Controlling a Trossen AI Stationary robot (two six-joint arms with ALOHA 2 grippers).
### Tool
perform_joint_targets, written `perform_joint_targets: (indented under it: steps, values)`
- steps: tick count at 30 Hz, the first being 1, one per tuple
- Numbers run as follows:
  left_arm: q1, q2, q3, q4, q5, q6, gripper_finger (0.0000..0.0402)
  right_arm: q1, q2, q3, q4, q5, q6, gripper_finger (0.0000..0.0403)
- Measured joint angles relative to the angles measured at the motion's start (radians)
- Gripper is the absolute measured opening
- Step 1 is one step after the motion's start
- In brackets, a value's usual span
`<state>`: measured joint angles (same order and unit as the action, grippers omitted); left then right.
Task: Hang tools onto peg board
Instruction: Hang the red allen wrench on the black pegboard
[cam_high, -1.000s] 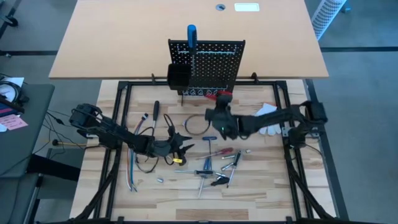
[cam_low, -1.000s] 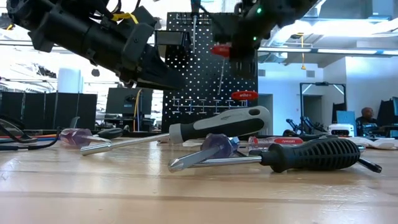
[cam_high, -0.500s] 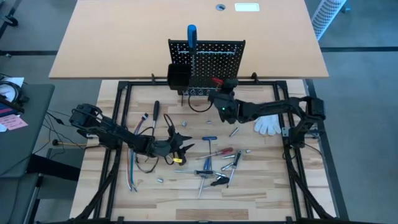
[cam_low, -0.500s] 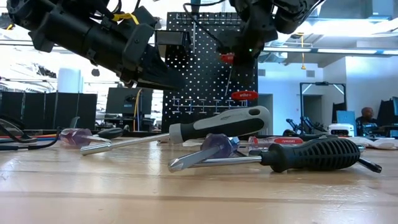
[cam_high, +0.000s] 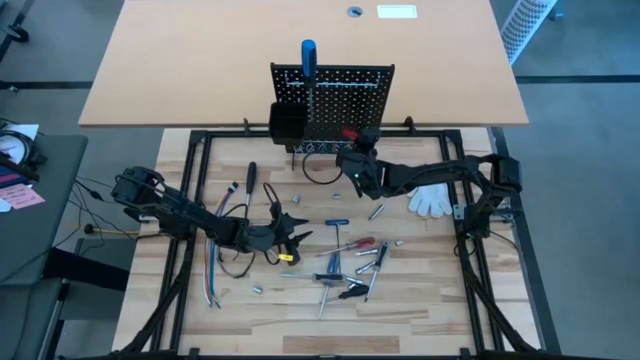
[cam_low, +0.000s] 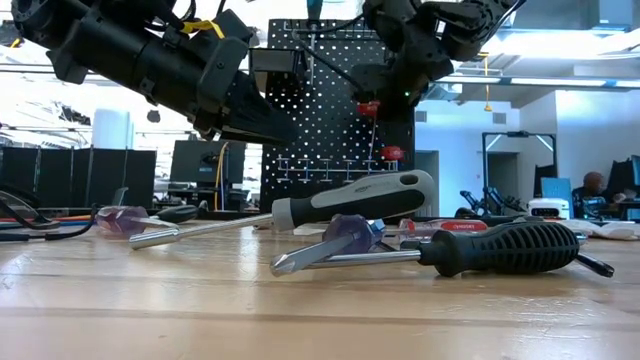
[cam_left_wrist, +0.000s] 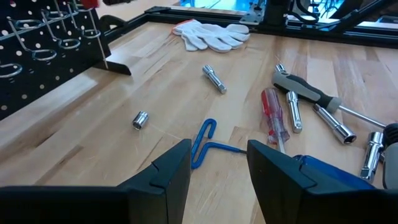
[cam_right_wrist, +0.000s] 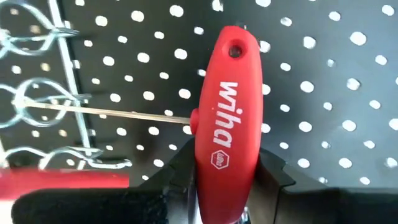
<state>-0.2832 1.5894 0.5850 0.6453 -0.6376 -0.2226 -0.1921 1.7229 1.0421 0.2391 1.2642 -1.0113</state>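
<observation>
- The counter (cam_high: 420, 290) is the broad wooden surface that carries everything, so loose tools lie within reach of both arms.
- The peg board (cam_high: 345, 100) stands upright at the far edge, directly in front of the right tool; its wire hooks face the arms so tools can be slid on from the front.
- The right tool (cam_high: 352, 158) is up against the board face, closed on the red T-handle key (cam_right_wrist: 225, 118). The grip sits on the lower end of the handle, which leaves the thin shaft free to thread sideways through the wire loops.
- The left tool (cam_left_wrist: 216, 163) hovers low over the counter, half open and holding nothing; the blue hex key (cam_left_wrist: 203, 142) lies just ahead of its gap, likely the next pick.
- The white glove (cam_high: 432, 201) lies under the right arm, behind that tool.
- The black-handled screwdriver (cam_low: 350, 203) and clear-handled screwdriver (cam_left_wrist: 273, 113) wait flat on the counter, not yet hung.
- White lettering on the held red handle reads "wiha", with a small hexagon logo below it.
</observation>
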Motion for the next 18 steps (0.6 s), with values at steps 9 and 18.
perform_joint_targets:
  steps: [9, 18]
  values:
    - [0.0, 0.0, 0.0, 0.0, 0.0, -0.001, 0.0151, -0.007, 0.0, -0.001, -0.01, -0.032, 0.027, 0.0176]
    - [0.0, 0.0, 0.0, 0.0, 0.0, 0.0, 0.0151, -0.006, 0.0, -0.001, -0.024, -0.068, 0.033, 0.0189]
